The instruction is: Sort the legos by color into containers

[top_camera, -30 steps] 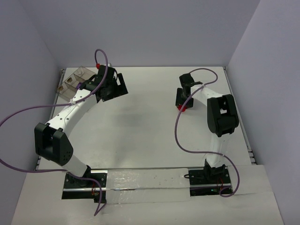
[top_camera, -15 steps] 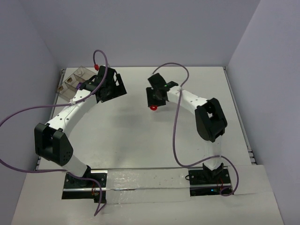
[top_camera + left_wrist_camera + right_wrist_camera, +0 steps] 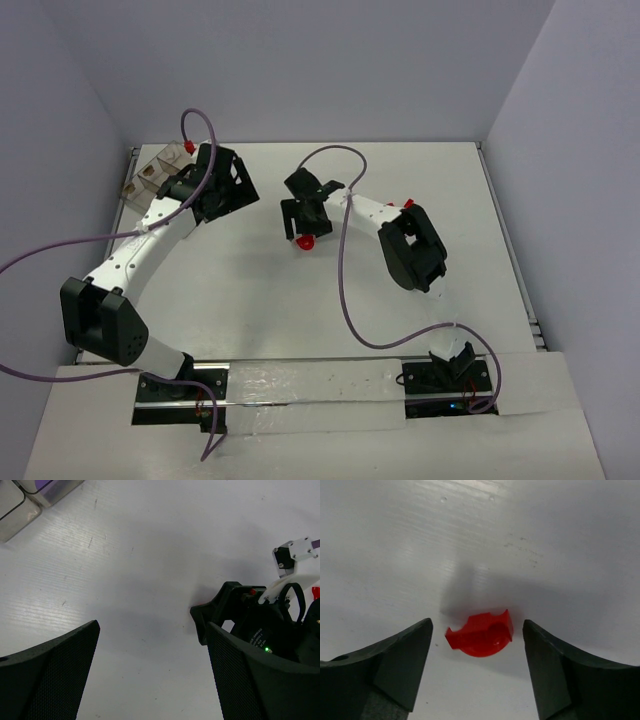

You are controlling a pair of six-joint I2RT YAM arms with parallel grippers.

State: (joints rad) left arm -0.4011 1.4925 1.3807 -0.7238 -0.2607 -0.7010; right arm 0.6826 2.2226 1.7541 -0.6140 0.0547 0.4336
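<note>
1. The right gripper point(image 3: 476, 625) has its jaws spread wide. The rounded red lego point(image 3: 481, 634) lies on the table point(image 3: 395, 540) midway between them, touching neither finger.
2. The left gripper point(image 3: 152, 630) is equally wide. The tray point(image 3: 20, 497) sits well beyond its left fingertip.

Small rounded red lego point(image 3: 481, 641), well apart from clear divided tray point(image 3: 150, 170).

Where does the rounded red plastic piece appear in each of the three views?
Top external: the rounded red plastic piece is near the picture's centre, at the tips of the right end effector.
Left wrist: not visible.
Right wrist: lower centre, inside the open end effector, touching neither side.
Shared landmark: the right end effector, which shows in all three views.
</note>
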